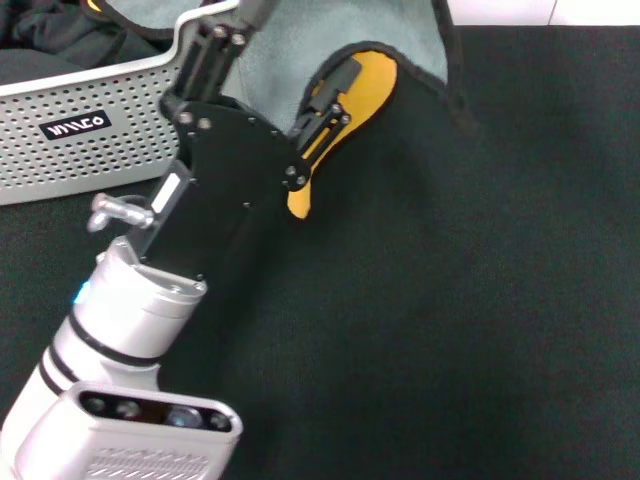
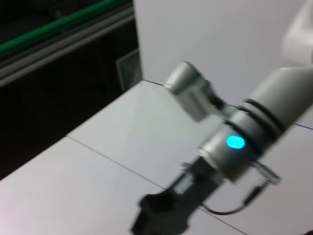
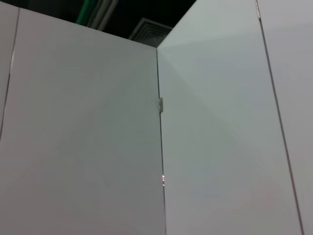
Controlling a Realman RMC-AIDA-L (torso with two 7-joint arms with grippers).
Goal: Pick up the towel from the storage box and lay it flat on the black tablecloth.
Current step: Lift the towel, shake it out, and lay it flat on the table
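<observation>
The black tablecloth [image 1: 480, 300] spreads over the whole tabletop beneath and beyond the left jaws [image 1: 300, 130]. Those jaws are clenched on the towel [image 1: 365, 85], which drapes from them onto the cloth, yellow face and grey face both showing. Just behind the jaws stands the storage box [image 1: 90, 130], dark fabric [image 1: 60, 35] inside. The right jaws [image 2: 156, 215] hover before white wall panels [image 3: 98, 147]; their grip cannot be told.
</observation>
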